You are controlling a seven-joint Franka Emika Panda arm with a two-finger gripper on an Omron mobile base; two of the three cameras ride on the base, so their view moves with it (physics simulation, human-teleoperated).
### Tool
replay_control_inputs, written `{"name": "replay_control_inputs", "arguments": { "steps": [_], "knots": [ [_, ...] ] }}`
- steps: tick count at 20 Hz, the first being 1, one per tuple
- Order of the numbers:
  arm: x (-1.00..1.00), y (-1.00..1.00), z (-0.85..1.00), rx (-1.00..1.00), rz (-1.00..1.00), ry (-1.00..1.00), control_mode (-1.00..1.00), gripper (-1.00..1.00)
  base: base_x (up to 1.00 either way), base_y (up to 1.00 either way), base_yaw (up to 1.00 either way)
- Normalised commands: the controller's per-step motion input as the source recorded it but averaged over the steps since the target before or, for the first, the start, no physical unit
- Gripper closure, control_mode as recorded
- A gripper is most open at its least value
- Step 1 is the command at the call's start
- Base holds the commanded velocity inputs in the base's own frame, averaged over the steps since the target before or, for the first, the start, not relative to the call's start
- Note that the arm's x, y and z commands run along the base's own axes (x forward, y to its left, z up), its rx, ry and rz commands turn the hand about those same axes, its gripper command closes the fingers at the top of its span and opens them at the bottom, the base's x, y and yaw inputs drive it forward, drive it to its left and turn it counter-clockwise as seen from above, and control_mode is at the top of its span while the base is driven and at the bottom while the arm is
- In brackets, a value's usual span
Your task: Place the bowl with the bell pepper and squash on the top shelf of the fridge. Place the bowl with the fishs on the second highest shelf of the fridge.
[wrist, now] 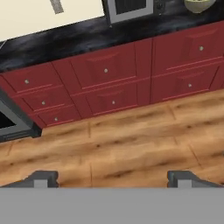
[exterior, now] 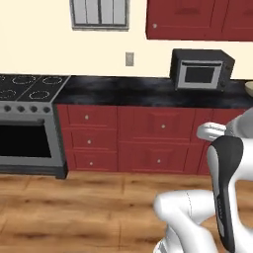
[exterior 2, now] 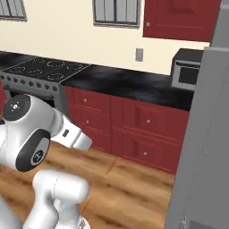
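Over the wood floor [wrist: 131, 144] the hand [wrist: 113, 177] hangs open and empty; at one o'clock a bowl [wrist: 199, 5] sits on the counter [wrist: 65, 41] beside the microwave [wrist: 129, 8].

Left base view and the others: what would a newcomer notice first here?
The long run of red drawers under a black counter takes the eye first, with a microwave on the counter and a stove at the left end. The white arm folds low over the wood floor, its gripper open. The grey fridge stands at right.
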Motion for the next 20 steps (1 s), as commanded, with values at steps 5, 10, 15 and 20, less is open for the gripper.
{"name": "replay_control_inputs", "arguments": {
  "steps": [5, 10, 15, 20],
  "knots": [
    [0.0, 0.0, 0.0, 0.0, 0.0, 0.0, 1.0, -1.0, 1.0, -0.41, -0.04],
    [0.0, 0.0, 0.0, 0.0, 0.0, 0.0, 1.0, -1.0, 1.0, -0.87, 0.0],
    [0.0, 0.0, 0.0, 0.0, 0.0, 0.0, 1.0, -1.0, 1.0, -1.0, -0.07],
    [0.0, 0.0, 0.0, 0.0, 0.0, 0.0, 1.0, -1.0, 0.78, -1.0, -0.08]
  ]
}}
